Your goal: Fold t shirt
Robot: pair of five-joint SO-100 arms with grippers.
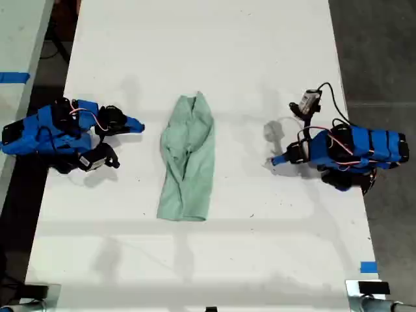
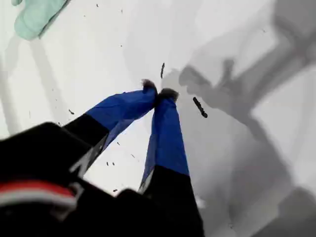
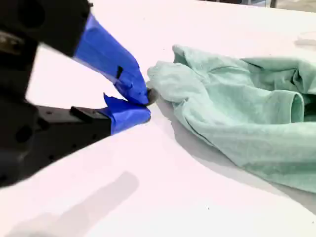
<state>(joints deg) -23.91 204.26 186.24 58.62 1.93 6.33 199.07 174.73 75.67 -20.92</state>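
Observation:
The pale mint-green t shirt (image 1: 188, 159) lies crumpled in a long bundle in the middle of the white table (image 1: 208, 260). My second gripper (image 1: 138, 125) is on the exterior view's left, shut and empty. In the second wrist view its tips (image 3: 145, 104) sit right beside an edge of the t shirt (image 3: 237, 118), holding no cloth. My first gripper (image 1: 276, 159) is on the exterior view's right, a good gap from the shirt. It is shut (image 2: 159, 93) over bare table, and only a corner of the t shirt (image 2: 34, 17) shows in the first wrist view.
A blue tape mark (image 1: 368, 266) sits near the table's front corner on the exterior view's right. Dark floor (image 1: 383, 52) runs along that side. A second pale surface with blue tape (image 1: 13, 78) stands beyond the table's edge on the exterior view's left.

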